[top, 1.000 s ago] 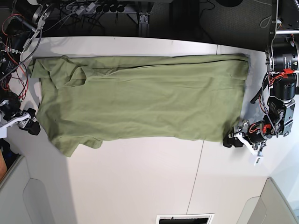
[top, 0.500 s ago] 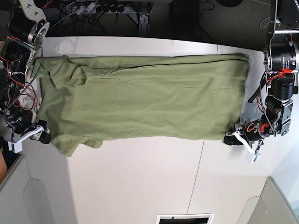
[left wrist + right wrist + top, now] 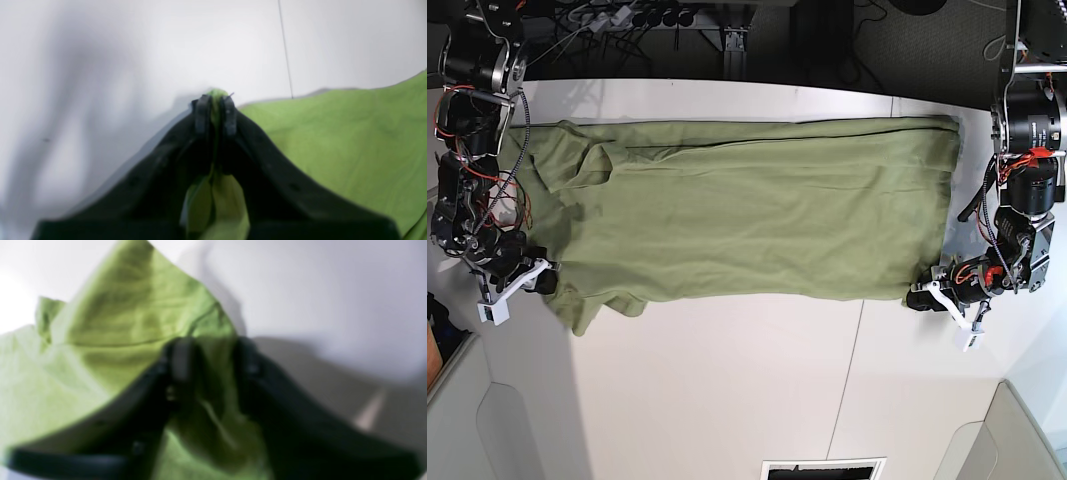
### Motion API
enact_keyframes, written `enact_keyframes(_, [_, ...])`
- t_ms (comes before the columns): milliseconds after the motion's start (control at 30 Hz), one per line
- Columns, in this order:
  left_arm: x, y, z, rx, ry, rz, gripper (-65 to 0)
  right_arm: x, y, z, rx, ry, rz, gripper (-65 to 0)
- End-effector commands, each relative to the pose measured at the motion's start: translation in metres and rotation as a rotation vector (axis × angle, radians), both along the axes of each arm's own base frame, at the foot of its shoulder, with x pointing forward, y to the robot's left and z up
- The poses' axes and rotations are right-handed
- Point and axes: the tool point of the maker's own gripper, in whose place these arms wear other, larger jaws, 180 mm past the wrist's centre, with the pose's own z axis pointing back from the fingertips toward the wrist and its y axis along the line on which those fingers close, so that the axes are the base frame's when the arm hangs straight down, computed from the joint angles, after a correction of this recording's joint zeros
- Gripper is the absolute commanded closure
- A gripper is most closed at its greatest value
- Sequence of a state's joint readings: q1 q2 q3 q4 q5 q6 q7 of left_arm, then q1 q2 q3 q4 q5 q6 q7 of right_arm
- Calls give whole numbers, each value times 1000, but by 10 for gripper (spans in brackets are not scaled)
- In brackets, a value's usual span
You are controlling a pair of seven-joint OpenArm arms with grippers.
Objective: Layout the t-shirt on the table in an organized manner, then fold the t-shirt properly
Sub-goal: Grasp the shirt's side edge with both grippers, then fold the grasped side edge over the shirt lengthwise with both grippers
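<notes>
The t-shirt (image 3: 747, 205) lies spread lengthwise on the table (image 3: 727, 390), an olive-green shape stretched across the far half of the white top in the base view, with a seam line (image 3: 852, 370) in the tabletop running out from under its near edge. Its body is mostly flat with long shallow wrinkles; the sleeve end, on the side away from the seam, is bunched and folded over itself near the far edge.

The left gripper (image 3: 215, 111) sits at the shirt's near corner on the seam side. In the left wrist view its two black fingers stand almost together with a thin fold of green cloth pressed between the pads — clamped on the t-shirt's corner, which pokes out just past the fingertips. The rest of the shirt spreads away beside it, and the seam line runs off across the bare table beyond.

The right gripper (image 3: 213, 360) is at the shirt's opposite end, on the near edge by the sleeve. The right wrist view is blurred, yet cloth clearly fills the gap between its dark fingers (image 3: 180, 360) and rises in a peaked fold just beyond them — the fingers are still closing on the fabric, not yet clamped on it.
</notes>
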State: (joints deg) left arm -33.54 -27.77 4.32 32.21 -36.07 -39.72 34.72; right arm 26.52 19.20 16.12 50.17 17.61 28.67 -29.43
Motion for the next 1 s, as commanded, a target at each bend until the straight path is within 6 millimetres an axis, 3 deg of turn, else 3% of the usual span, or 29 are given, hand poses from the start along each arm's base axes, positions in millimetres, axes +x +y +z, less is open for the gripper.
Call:
enact_keyframes(0, [6,7,11,22,-10,-8,-43,17,-6,24,0,-70,-10,-36])
enact_keyframes(33, [6,7,11,20,-9,-8,-43,17,-5,26,-2,-75,-1,0])
enact_keyframes(300, [2,1,35,-68,39,-39,-21,19,1,54,-49,-93,66,0])
enact_keyframes(500, [-7,20,72,-121,45,-62,-21,6,0,78,-43,-121,100,0])
enact_keyframes(667, [-31,38,86,-128,82,-93,-21,-19,-7,83,-72,-120,131,0])
enact_keyframes(767, [-52,44,82,-120,116,-111,-21,-34,-9,81,-80,-115,156,0])
enact_keyframes(967, [-96,37,75,-124,205,-209,-21,-67,-11,68,-115,-75,183,0])
